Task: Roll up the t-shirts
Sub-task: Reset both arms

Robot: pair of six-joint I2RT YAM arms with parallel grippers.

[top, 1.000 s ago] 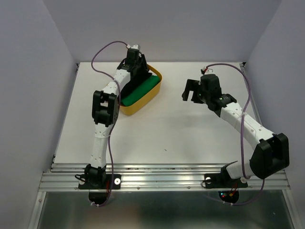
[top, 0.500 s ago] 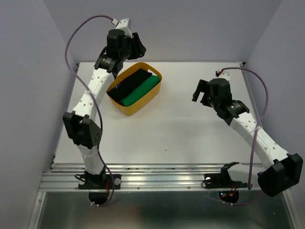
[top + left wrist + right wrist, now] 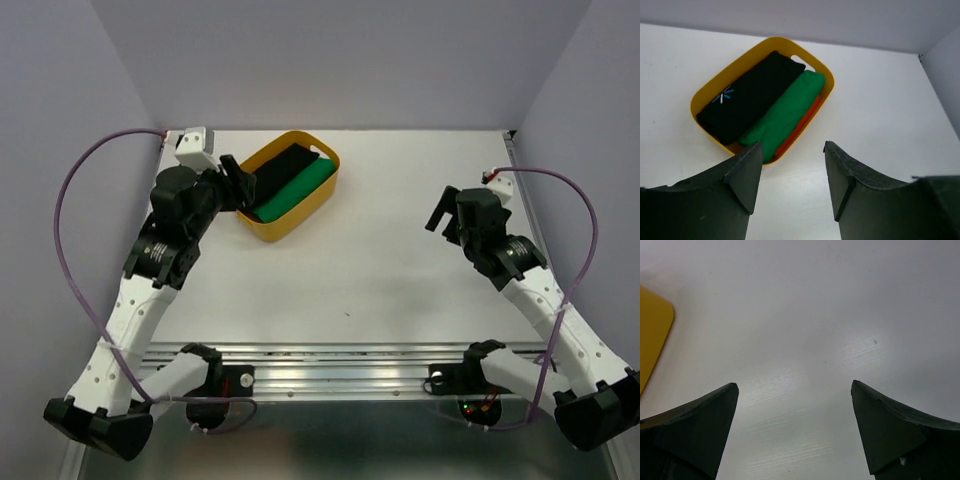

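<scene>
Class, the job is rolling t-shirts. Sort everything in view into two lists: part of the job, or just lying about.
Part of the job: black t-shirt, green roll, orange roll, yellow tub, left gripper, right gripper.
Lying about: white table, enclosure walls.

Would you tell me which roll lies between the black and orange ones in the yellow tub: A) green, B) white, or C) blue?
A: the left wrist view shows the green roll between the black roll and the orange roll inside the yellow tub.
</scene>
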